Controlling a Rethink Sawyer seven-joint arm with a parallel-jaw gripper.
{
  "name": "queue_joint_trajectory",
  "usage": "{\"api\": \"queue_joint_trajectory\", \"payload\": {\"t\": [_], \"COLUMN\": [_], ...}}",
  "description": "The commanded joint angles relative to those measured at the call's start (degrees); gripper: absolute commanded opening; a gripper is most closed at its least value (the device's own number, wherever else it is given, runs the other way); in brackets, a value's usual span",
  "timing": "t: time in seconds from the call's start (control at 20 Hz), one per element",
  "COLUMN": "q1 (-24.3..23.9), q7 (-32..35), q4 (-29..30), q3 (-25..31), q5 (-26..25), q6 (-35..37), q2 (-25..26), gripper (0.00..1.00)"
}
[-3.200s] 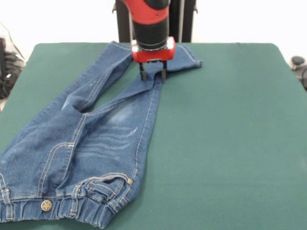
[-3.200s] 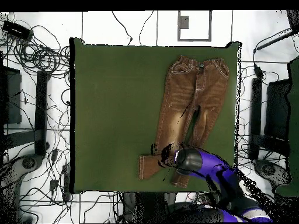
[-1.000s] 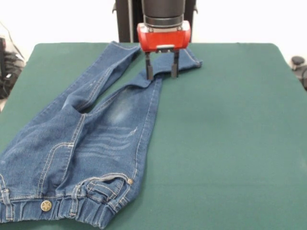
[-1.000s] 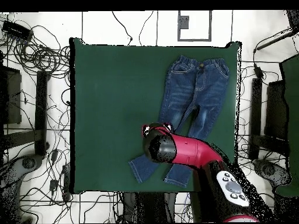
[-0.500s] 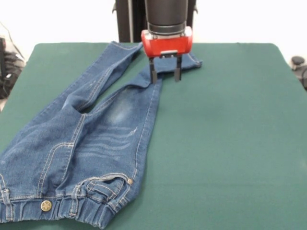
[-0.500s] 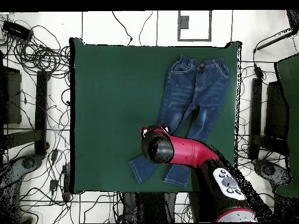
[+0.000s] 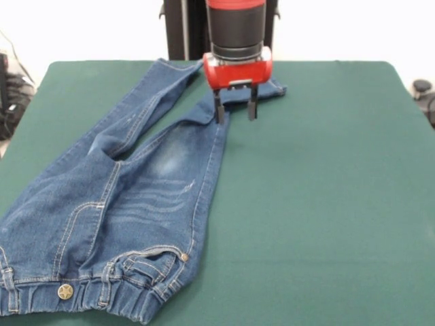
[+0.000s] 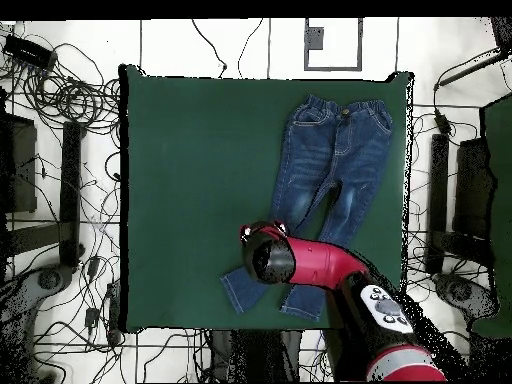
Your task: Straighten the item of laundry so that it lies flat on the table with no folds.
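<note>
The small blue denim jeans [image 7: 129,197] lie on the dark green table [image 7: 319,190], waistband at the near left corner in the front view, legs running to the far edge. The right-hand leg bends sideways near its cuff [image 7: 268,88], with a fold there. My gripper [image 7: 235,114] is open and empty, its fingertips above the leg's bend, one fingertip over the denim edge, the other over green cover. In the overhead view the jeans [image 8: 335,160] lie at the right, and the arm covers part of the gripper [image 8: 263,232].
Cables and equipment [image 8: 60,200] lie on the floor around the table in the overhead view. The robot's pedestal [image 7: 183,27] stands behind the far edge. The table's right half [image 7: 340,136] in the front view is bare green cover.
The gripper has moved from above the folded leg slightly right and up away from the table. Its fingers stand as wide apart as 3.2 s ago. The jeans have barely shifted.
</note>
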Motion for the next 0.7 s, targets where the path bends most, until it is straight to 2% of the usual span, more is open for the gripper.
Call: {"api": "queue_joint_trajectory", "payload": {"t": [0.05,0.7], "q1": [-0.13,-1.24], "q7": [7.75,7.0], "q4": [4.03,8.25], "q3": [3.93,3.13], "q5": [-1.77,0.52], "q6": [-1.52,6.94], "q2": [4.79,2.09], "gripper": [1.0,1.0]}}
